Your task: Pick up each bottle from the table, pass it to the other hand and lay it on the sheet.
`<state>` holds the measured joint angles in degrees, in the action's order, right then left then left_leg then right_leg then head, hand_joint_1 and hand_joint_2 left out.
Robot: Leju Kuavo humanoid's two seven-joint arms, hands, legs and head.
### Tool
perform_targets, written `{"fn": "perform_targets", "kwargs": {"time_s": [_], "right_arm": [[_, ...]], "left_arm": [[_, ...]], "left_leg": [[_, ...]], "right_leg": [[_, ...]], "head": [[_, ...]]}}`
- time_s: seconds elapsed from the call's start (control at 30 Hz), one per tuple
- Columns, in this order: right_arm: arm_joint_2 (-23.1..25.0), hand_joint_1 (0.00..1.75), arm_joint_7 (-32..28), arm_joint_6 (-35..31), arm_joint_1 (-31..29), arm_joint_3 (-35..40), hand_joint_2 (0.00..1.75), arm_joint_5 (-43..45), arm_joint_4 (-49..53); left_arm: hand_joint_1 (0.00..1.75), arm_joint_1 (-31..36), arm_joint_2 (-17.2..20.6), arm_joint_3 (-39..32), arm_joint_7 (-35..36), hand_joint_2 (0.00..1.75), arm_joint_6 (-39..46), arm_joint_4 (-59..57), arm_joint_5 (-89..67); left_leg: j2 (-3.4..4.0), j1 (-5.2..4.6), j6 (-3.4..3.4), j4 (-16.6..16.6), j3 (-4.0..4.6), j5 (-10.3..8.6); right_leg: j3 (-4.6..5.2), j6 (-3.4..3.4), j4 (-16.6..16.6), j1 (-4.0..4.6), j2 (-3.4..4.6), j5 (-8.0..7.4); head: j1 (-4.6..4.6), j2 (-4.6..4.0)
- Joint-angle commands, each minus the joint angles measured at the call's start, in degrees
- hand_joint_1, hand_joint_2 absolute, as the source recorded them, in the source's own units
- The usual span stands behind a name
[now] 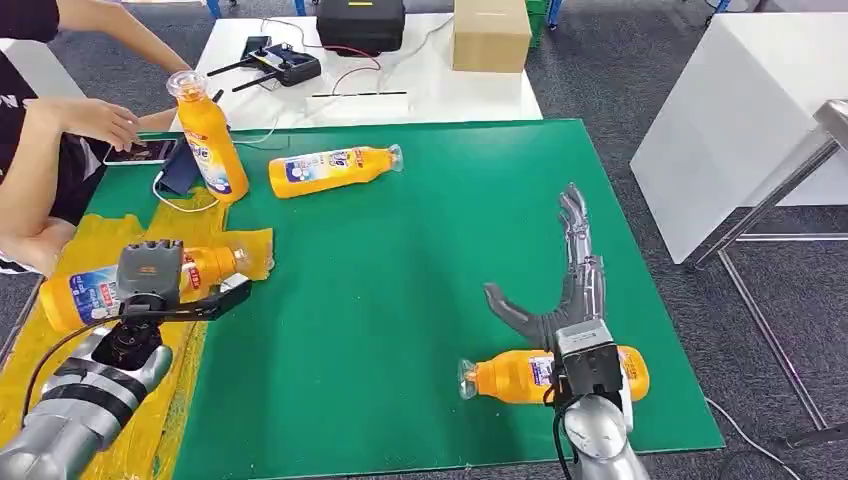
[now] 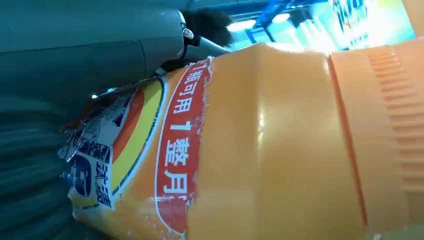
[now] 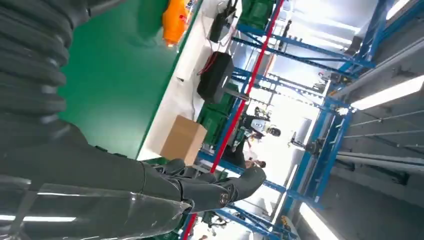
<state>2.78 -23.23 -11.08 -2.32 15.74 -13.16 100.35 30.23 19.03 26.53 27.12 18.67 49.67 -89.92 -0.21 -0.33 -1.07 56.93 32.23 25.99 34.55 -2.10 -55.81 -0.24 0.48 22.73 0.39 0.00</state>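
My left hand (image 1: 150, 275) grips an orange bottle (image 1: 80, 295) that lies on its side over the yellow sheet (image 1: 110, 235) at the left of the green mat (image 1: 400, 260). The left wrist view shows this bottle (image 2: 275, 150) close up against the hand (image 2: 75, 60). My right hand (image 1: 565, 285) is open with its fingers stretched forward, just beyond a second orange bottle (image 1: 505, 378) lying near the mat's front edge under the wrist. A third bottle (image 1: 205, 140) stands upright at the back left. Another bottle (image 1: 330, 170) lies beside it. The right hand (image 3: 150, 185) holds nothing.
A person sits at the left with a hand by a phone (image 1: 140, 152) at the mat's back corner. Behind the mat, a white table holds a cardboard box (image 1: 490, 35), a black case (image 1: 360, 22) and cables. A white cabinet (image 1: 740, 110) stands to the right.
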Motion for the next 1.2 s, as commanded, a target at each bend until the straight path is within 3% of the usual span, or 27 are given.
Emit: {"fn": "perform_targets", "kwargs": {"time_s": [0.03,0.07,0.27,0.5,0.6,0.67,0.9,1.0,1.13,1.2], "right_arm": [[-0.36,0.0,1.0,0.2,-3.77,0.94,1.75,0.77,-4.22],[-0.4,0.0,1.08,0.05,-3.73,1.03,1.75,0.76,-4.44],[-0.81,0.0,1.4,0.05,-3.02,1.12,1.75,0.37,-4.8],[-0.8,0.0,1.8,0.55,-3.03,0.89,1.75,0.17,-5.16],[-0.92,0.0,1.84,0.56,-2.86,0.98,1.75,-0.06,-5.21],[-1.47,0.0,1.85,0.26,-2.39,1.15,1.75,-0.13,-5.13],[-1.7,0.0,1.74,0.21,-2.37,1.27,1.75,-0.26,-5.21],[-3.8,0.0,1.59,0.01,-2.59,3.1,1.75,-2.36,-5.6],[-9.0,0.0,4.39,0.96,-2.74,7.31,1.75,-12.87,-5.69],[-10.52,0.0,4.81,2.72,-2.24,7.77,1.75,-13.32,-5.44]], "left_arm": [[0.07,5.42,-10.24,-9.78,-5.47,1.75,5.37,-20.38,0.32],[0.0,5.2,-10.8,-11.53,-6.3,1.75,6.32,-20.62,0.01],[0.0,4.59,-12.98,-17.84,-12.59,1.75,5.93,-20.53,5.21],[0.0,3.9,-14.3,-20.38,-15.75,1.75,5.58,-19.82,7.91],[0.0,2.84,-15.63,-23.43,-20.9,1.75,7.35,-17.25,13.63],[0.0,0.64,-18.5,-29.88,-33.51,1.75,7.83,-11.7,29.72],[0.0,-0.1,-18.78,-30.78,-36.08,1.75,6.64,-9.78,33.63],[0.0,-3.1,-19.71,-33.45,-47.21,1.75,2.55,-3.1,48.84],[0.0,-9.38,-19.71,-32.18,-50.66,1.75,-3.38,9.25,61.12],[0.0,-11.08,-19.59,-31.38,-50.78,1.75,-3.39,12.38,62.98]], "left_leg": [[-0.12,0.06,0.06,-0.03,-0.19,0.02],[-0.13,0.07,0.07,-0.03,-0.24,0.05],[-0.07,0.04,0.05,-0.04,-0.17,0.05],[-0.1,0.03,0.07,-0.05,-0.2,0.03],[-0.04,0.04,0.07,-0.04,-0.27,0.06],[-0.12,0.04,0.06,-0.05,-0.28,0.05],[-0.02,0.05,0.06,-0.02,-0.25,0.08],[-0.07,0.03,0.06,-0.03,-0.19,0.04],[0.05,0.06,0.07,-0.02,-0.27,0.11],[0.06,0.02,0.03,-0.04,-0.19,0.07]], "right_leg": [[-0.25,0.01,0.08,0.06,-0.16,0.05],[-0.32,0.01,0.09,0.07,-0.17,0.07],[-0.25,0.01,0.06,0.04,-0.1,0.06],[-0.27,0.02,0.08,0.03,-0.14,0.02],[-0.33,0.02,0.07,0.04,-0.1,0.04],[-0.37,0.01,0.08,0.03,-0.18,0.05],[-0.33,0.01,0.06,0.05,-0.08,0.05],[-0.27,0.01,0.06,0.03,-0.15,0.04],[-0.33,0.01,0.1,0.06,-0.03,0.05],[-0.24,-0.01,0.09,0.02,-0.02,0.02]], "head": [[0.0,0.0],[0.0,0.0],[0.0,0.0],[0.0,0.0],[0.0,0.0],[-0.02,0.0],[0.0,0.02],[0.0,0.0],[0.0,0.02],[-0.02,0.0]]}}
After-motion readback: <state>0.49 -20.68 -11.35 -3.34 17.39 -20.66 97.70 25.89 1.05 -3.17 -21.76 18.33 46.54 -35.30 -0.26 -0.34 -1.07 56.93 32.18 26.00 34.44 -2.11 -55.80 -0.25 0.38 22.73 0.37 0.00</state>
